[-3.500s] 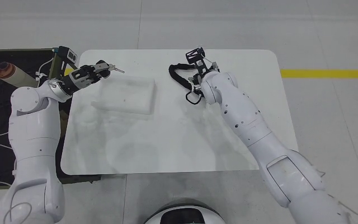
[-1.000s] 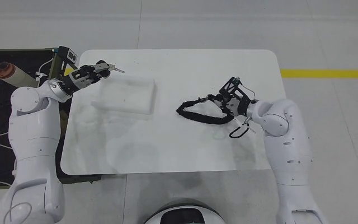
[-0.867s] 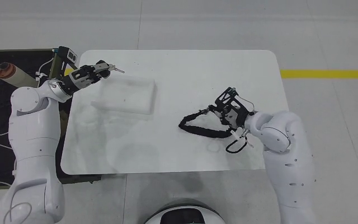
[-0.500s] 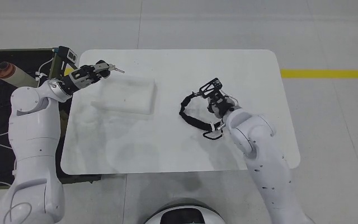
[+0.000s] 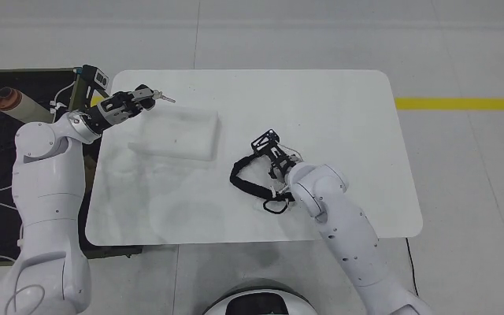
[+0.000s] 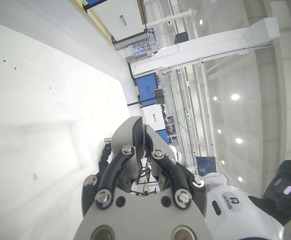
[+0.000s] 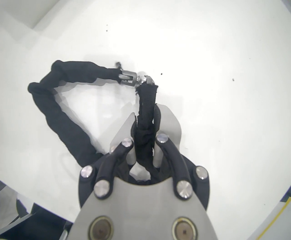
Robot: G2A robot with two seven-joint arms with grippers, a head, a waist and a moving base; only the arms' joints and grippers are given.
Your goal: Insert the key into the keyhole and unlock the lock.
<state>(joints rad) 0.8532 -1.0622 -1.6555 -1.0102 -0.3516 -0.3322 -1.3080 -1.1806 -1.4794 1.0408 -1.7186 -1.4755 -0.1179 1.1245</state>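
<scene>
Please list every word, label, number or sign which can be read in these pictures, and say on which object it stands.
chain lock: no text on its black sleeve or metal end.
key: too small to show any marking.
left pincer, right pincer: no text.
table: no text, only dark specks.
panels in the room behind: small brand print, not quoted here.

Top view looks down over the whole bench [image 5: 339, 102]; left wrist view faces across it outward, right wrist view closely downward; all 3 share it.
</scene>
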